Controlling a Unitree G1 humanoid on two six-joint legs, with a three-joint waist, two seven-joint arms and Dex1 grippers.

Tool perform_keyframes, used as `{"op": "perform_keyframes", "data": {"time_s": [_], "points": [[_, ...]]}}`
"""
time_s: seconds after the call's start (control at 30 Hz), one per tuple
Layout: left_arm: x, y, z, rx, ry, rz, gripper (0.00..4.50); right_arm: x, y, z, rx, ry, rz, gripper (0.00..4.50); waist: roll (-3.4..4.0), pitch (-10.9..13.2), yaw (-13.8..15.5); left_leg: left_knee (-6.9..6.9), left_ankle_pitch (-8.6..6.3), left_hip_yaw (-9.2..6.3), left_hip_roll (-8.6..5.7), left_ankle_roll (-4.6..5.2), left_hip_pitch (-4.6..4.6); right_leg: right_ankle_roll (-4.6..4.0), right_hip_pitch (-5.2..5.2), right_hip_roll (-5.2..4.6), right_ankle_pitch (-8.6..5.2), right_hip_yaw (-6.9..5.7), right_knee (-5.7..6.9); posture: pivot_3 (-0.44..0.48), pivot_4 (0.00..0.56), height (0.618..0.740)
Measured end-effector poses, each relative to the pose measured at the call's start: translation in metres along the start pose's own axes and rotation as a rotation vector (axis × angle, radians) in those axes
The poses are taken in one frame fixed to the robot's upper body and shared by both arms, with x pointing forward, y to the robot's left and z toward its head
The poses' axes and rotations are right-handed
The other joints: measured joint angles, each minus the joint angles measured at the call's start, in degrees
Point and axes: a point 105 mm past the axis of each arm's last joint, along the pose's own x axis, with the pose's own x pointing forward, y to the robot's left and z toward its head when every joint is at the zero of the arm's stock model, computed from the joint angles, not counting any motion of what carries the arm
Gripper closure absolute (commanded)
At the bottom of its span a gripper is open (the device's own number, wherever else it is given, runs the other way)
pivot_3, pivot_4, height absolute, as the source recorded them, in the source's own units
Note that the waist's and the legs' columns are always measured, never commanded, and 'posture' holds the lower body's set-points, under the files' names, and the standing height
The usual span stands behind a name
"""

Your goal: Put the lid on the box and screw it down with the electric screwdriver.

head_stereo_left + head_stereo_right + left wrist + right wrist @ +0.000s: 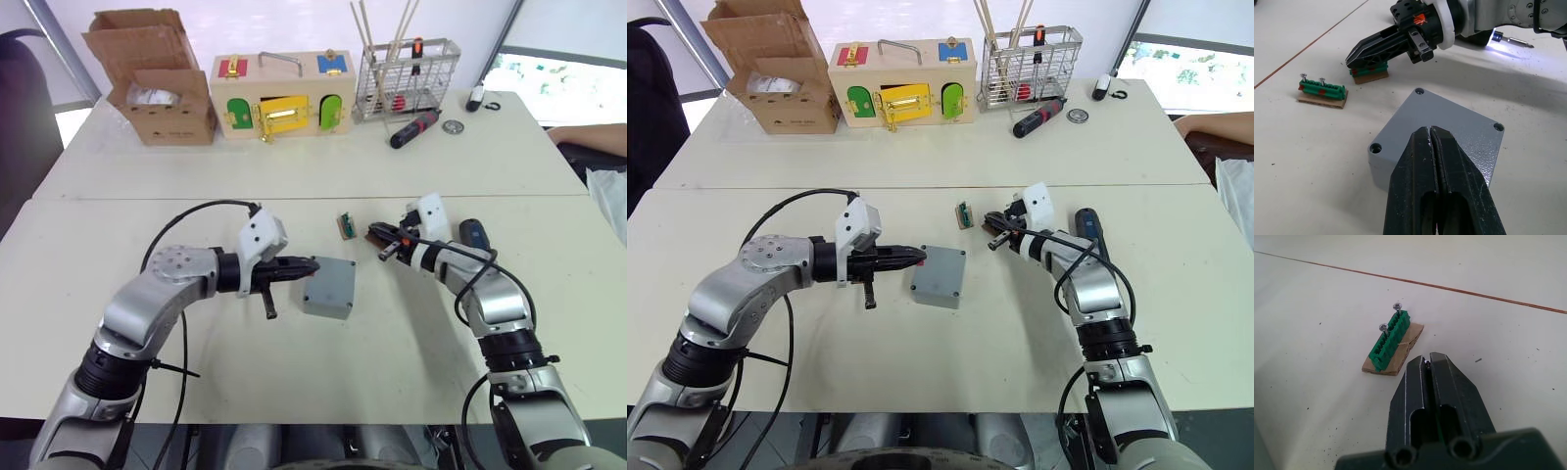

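The grey box [330, 287] stands mid-table, and the lid [1444, 127], a flat face with corner screw holes, closes its top. My left gripper [312, 264] is shut, its tips hovering over the left edge of the lid. Beyond the box, my right gripper [372, 232] is shut and hovers low beside a green block [1391, 340] on cardboard that holds two upright screws. A tiny pale speck shows at that gripper's tips; I cannot tell what it is. The electric screwdriver [473, 233] lies on the table behind my right forearm, its bit [1513, 40] lit.
A second green block on cardboard [1369, 73] lies under the right gripper. Along the far edge stand a cardboard carton [157, 88], a colourful latch box [284, 96] and a wire basket [407, 78], with a red-and-black hand screwdriver [414, 127]. A person's arm [588, 137] rests at the right.
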Motion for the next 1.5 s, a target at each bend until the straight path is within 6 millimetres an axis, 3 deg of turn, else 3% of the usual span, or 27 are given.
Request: {"op": "perform_keyframes", "data": {"time_s": [0.17,0.43,0.57,0.63,0.9,1.5], "points": [[0.000,0.001,-0.002,-0.003,0.006,0.004,4.50,-0.001,0.000,0.003,-0.005,-0.010,0.001,4.44,0.00,0.0,0.0,0.00,0.00,0.00,0.00,0.00,0.00,0.00,0.00,0.00,0.00,0.00,0.00,0.000,0.150,0.740],[0.002,0.002,-0.005,-0.001,0.010,0.002,4.50,-0.008,0.000,0.025,-0.017,-0.087,0.003,4.44,0.00,0.0,0.0,0.00,-0.02,0.00,0.00,0.04,0.00,0.00,0.00,0.00,0.00,0.00,0.00,0.000,0.150,0.740],[0.001,0.002,-0.005,-0.003,0.013,-0.008,4.50,-0.021,0.006,0.045,-0.042,-0.135,0.042,4.44,0.01,0.0,0.2,0.00,-0.09,-0.01,0.00,0.16,-0.01,0.00,0.00,-0.02,0.00,0.00,0.00,0.000,0.150,0.740],[-0.005,0.002,-0.006,-0.006,0.028,-0.018,4.50,-0.033,0.019,0.051,-0.050,-0.149,0.103,4.44,0.00,0.0,0.1,-0.01,-0.10,-0.02,0.00,0.17,-0.01,0.00,0.00,-0.02,0.00,0.00,-0.01,0.000,0.150,0.740],[-0.021,-0.007,-0.007,0.035,0.100,-0.091,4.50,-0.058,0.060,0.036,-0.054,-0.076,0.255,4.44,0.01,0.0,0.1,-0.02,-0.11,-0.02,0.00,0.19,0.02,0.00,0.04,-0.02,0.00,0.01,-0.01,0.000,0.150,0.740],[-0.020,-0.007,-0.009,0.050,0.104,-0.093,4.50,-0.058,0.073,0.028,-0.016,-0.063,0.262,4.44,0.01,0.0,0.1,-0.02,-0.11,-0.02,0.00,0.19,0.02,0.00,0.05,-0.01,0.00,0.00,-0.01,0.000,0.150,0.740]]}}
